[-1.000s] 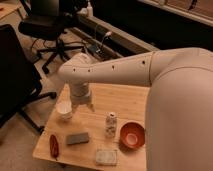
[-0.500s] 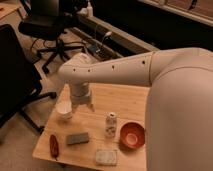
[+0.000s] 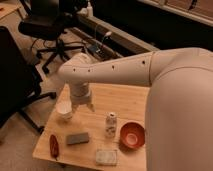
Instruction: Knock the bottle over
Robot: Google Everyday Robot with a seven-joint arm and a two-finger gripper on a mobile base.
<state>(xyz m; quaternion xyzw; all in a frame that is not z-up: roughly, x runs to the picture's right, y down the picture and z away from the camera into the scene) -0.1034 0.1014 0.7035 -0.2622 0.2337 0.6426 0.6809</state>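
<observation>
The bottle [image 3: 110,124] stands upright near the middle of the wooden table [image 3: 125,100]. It is small and whitish, with a pale cap and a speckled label. My gripper [image 3: 83,106] hangs from the white arm to the left of the bottle and a little behind it, a short gap away, just right of the white cup [image 3: 64,109]. It does not touch the bottle.
A red-orange bowl [image 3: 132,135] sits right of the bottle. A grey sponge-like block [image 3: 77,138], a red object [image 3: 53,145] and a pale packet [image 3: 106,157] lie along the front. Black office chairs [image 3: 47,25] stand behind and to the left.
</observation>
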